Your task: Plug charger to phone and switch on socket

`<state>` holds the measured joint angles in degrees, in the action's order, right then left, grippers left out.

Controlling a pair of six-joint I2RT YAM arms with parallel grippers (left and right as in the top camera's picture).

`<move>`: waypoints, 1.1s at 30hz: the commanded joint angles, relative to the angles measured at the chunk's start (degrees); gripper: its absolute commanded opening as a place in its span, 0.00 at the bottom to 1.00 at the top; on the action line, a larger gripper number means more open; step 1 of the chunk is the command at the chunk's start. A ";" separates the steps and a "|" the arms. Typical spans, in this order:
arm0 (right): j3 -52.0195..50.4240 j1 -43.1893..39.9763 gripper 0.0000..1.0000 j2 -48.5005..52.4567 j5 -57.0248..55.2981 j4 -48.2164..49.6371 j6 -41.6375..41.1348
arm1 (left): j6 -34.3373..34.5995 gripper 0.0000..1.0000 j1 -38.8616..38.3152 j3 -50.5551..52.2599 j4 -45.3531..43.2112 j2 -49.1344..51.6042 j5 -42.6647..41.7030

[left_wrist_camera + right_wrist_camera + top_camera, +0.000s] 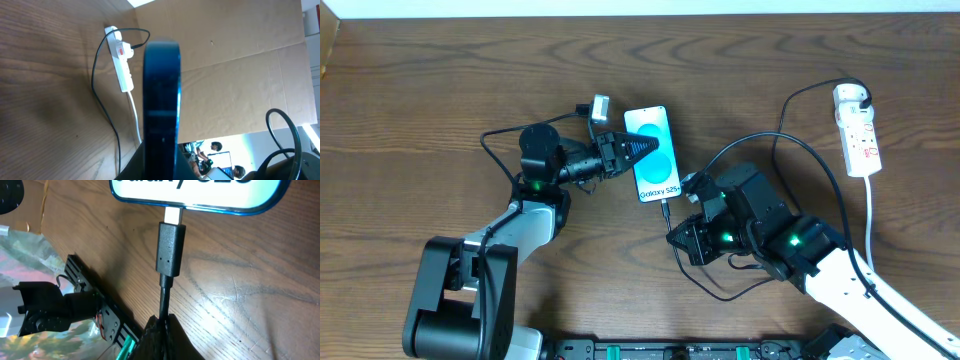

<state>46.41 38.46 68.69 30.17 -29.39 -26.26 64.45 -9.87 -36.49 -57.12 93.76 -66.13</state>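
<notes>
The phone (653, 153) is held up above mid-table, its blue screen lit. My left gripper (645, 147) is shut on it from the left; in the left wrist view it shows edge-on as a dark blue slab (161, 100) between my fingers. The charger's black connector (171, 247) points at the phone's bottom edge (200, 195), and its silver tip (173, 215) reaches that edge. My right gripper (162, 327) is shut on the black cable just behind the connector (666, 208). The cable (820, 170) runs to the white adapter (853, 97) in the socket (860, 135) at far right.
A small grey block (600, 107) sits by the phone's top left corner. The socket's white cord (871, 215) runs toward the right arm. A cardboard wall (235, 75) stands at the table's right side. A black rail (670, 350) lines the table's front edge.
</notes>
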 commanded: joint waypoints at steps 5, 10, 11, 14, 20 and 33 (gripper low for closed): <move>-0.07 0.22 0.01 -1.01 -0.07 3.28 1.49 | -0.13 0.08 -0.24 -0.98 -0.87 0.02 -1.57; -0.07 0.22 0.01 -0.98 -0.11 7.76 1.44 | -0.15 0.07 -0.24 -0.98 -0.87 0.00 -1.42; -0.07 0.22 0.01 -0.96 -0.52 8.68 1.44 | -0.13 0.08 -0.24 -0.98 -0.87 0.00 -1.49; -0.07 0.22 0.01 -0.96 -3.67 10.84 1.42 | -0.13 0.07 -0.24 -0.98 -0.90 0.00 -0.35; -0.07 0.22 0.01 -0.96 -9.79 18.51 1.42 | -0.13 0.07 -0.24 -0.98 -0.87 0.00 0.70; -0.07 0.22 0.01 -0.81 -11.78 25.97 0.09 | -0.13 0.07 -0.24 -0.98 -0.85 0.00 0.50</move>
<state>46.30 38.46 68.53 19.42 -3.51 -25.69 64.47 -9.89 -36.49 -57.12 93.76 -65.45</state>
